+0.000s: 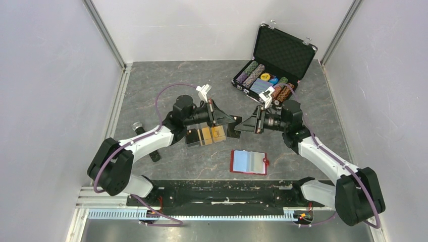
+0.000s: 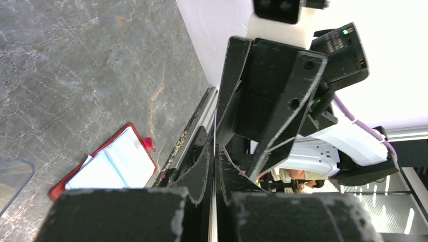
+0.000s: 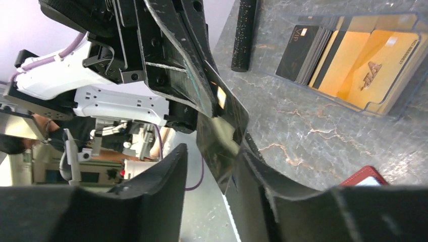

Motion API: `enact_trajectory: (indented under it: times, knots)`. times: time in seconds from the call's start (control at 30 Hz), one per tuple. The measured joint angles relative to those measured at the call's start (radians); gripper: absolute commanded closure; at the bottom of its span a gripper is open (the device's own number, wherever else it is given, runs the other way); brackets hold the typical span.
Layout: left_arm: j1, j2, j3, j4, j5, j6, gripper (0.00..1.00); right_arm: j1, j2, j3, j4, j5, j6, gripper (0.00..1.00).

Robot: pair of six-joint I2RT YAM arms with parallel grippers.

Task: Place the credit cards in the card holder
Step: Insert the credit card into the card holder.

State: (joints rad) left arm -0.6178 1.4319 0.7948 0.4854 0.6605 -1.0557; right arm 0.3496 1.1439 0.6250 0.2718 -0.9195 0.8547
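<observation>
Two claws meet at one black card, up off the tabletop (image 1: 151,85).
The left claw (image 2: 214,164) is clamped on the black credit card (image 3: 224,131). The right claw (image 3: 211,151) has its fingers apart around it. The red card holder (image 1: 248,162) lies open nearby.

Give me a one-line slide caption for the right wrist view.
Midair, the left gripper pinches a black card between the parted fingers of the right gripper, clear tray of cards beyond.

Left arm (image 1: 146,142), right arm (image 1: 323,157): white links, black joints, purple cables (image 1: 160,98).
</observation>
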Motion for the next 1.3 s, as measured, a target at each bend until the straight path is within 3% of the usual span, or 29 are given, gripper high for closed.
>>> enact_trajectory:
  times: [0.07,0.13,0.17,0.27,0.4,0.57,0.8,1.1,1.3]
  knots:
    - [0.000,-0.002,-0.005,0.016,-0.001,-0.011,0.97,0.000,0.000,-0.037,0.066,-0.002,0.053,0.81]
    - [0.000,-0.004,-0.006,0.028,-0.001,-0.021,0.90,0.000,0.000,-0.069,0.127,-0.006,0.100,0.98]
    - [0.000,-0.006,-0.007,0.035,-0.001,-0.023,0.84,-0.001,0.001,-0.079,0.148,-0.007,0.121,1.00]
    - [0.001,-0.011,-0.013,0.047,-0.005,-0.026,0.70,-0.005,0.000,-0.086,0.192,-0.016,0.152,1.00]
    - [0.000,-0.017,-0.026,0.028,-0.014,-0.028,0.68,-0.007,-0.005,-0.085,0.132,-0.004,0.099,1.00]
    - [-0.007,-0.030,-0.027,-0.133,-0.056,0.018,0.68,-0.036,-0.029,-0.084,-0.046,0.037,-0.030,1.00]
    - [-0.098,0.003,0.058,-0.517,-0.161,0.200,0.80,-0.082,-0.042,-0.084,-0.361,0.151,-0.267,1.00]
    - [-0.271,0.228,0.204,-0.769,-0.273,0.336,0.91,-0.085,-0.052,-0.148,-0.604,0.235,-0.471,1.00]
    - [-0.321,0.336,0.286,-0.867,-0.315,0.382,0.97,-0.089,-0.094,-0.167,-0.695,0.274,-0.534,1.00]
